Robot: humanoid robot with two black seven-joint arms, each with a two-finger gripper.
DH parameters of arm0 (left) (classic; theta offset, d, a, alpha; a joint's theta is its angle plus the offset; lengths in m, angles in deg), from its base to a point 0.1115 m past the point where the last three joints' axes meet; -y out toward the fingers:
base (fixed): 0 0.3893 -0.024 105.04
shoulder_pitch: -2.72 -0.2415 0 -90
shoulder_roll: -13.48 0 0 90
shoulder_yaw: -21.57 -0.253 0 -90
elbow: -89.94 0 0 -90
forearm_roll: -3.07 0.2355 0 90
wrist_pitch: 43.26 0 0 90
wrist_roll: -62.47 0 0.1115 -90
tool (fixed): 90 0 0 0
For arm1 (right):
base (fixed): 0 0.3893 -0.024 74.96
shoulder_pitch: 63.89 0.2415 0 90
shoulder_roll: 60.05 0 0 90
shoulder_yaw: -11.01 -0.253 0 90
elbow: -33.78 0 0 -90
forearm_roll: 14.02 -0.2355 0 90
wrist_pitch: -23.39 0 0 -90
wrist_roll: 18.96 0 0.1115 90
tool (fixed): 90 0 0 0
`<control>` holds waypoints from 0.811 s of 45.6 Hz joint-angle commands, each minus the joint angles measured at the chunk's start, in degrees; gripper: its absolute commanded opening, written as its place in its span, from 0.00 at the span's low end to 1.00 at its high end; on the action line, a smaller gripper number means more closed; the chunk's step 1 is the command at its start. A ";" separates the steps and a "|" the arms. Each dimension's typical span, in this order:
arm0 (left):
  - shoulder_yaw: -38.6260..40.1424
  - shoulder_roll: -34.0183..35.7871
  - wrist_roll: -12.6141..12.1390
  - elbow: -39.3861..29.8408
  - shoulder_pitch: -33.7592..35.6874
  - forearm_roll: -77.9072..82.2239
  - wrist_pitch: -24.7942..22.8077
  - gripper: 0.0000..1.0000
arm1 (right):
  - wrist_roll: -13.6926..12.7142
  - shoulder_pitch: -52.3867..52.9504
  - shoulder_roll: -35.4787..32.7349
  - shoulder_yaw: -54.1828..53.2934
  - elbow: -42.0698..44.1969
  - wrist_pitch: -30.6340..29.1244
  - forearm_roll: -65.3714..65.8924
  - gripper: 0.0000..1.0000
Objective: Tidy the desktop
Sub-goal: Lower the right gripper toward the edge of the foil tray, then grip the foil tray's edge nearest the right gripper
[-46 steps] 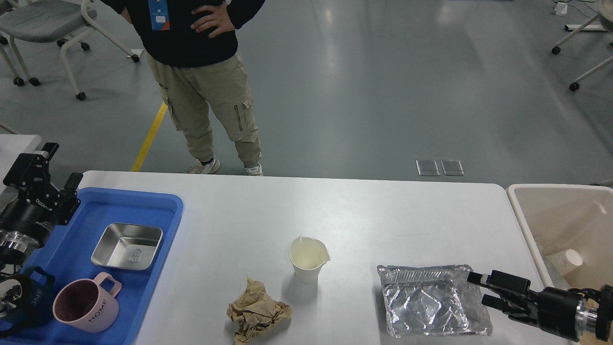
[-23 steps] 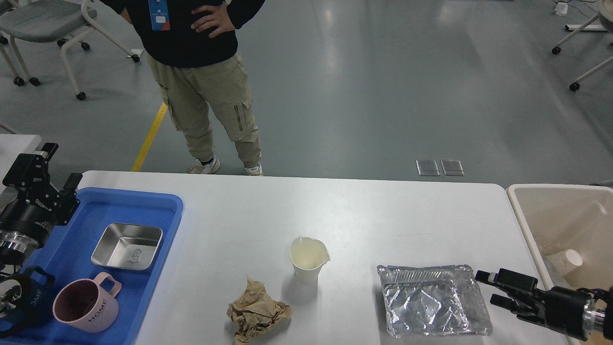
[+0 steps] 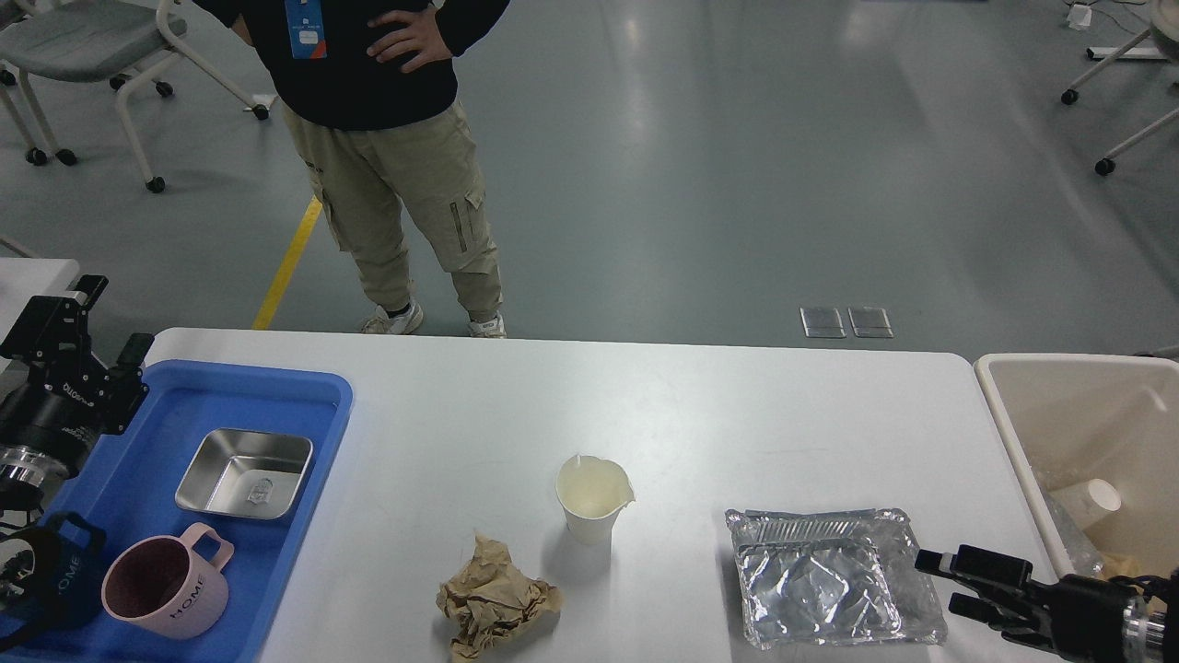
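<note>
At the lower left, a pink ceramic mug [image 3: 166,585] reading "HOME" sits in a blue plastic tray [image 3: 304,391] on the white rectangular desk [image 3: 645,405] filling the lower frame. Lower right, the right end effector [image 3: 939,582] is spread beside a crumpled foil container [image 3: 829,575]. Left end effector [image 3: 78,318] spread; its lettering unreadable.

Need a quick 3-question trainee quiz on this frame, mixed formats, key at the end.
1. True or false: the paper cup stands upright on the desktop.
2. Which item lies closest to the right end effector? A) crumpled brown paper B) foil container C) steel dish
3. Fill in: the pink mug sits in the ____ tray.

Key: 1 true; 2 B; 3 blue
</note>
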 commanded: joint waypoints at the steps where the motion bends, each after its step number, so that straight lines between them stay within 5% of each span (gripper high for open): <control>1: 0.07 0.23 0.08 0.04 -0.16 -0.08 -0.08 0.96 | 0.16 0.12 0.39 0.17 -0.01 -0.06 1.55 1.00; 22: 0.16 0.58 0.08 0.04 -0.16 -0.08 0.00 0.96 | 0.16 0.56 3.11 5.35 0.52 5.30 1.91 0.98; 32: 0.16 0.93 0.08 0.04 -0.16 -0.17 -0.08 0.96 | 0.25 2.31 3.03 9.13 0.52 7.32 1.99 0.70; 37: 0.16 0.93 0.08 0.04 -0.34 -0.17 -0.08 0.96 | 0.16 3.02 3.11 9.84 0.69 7.50 1.99 0.67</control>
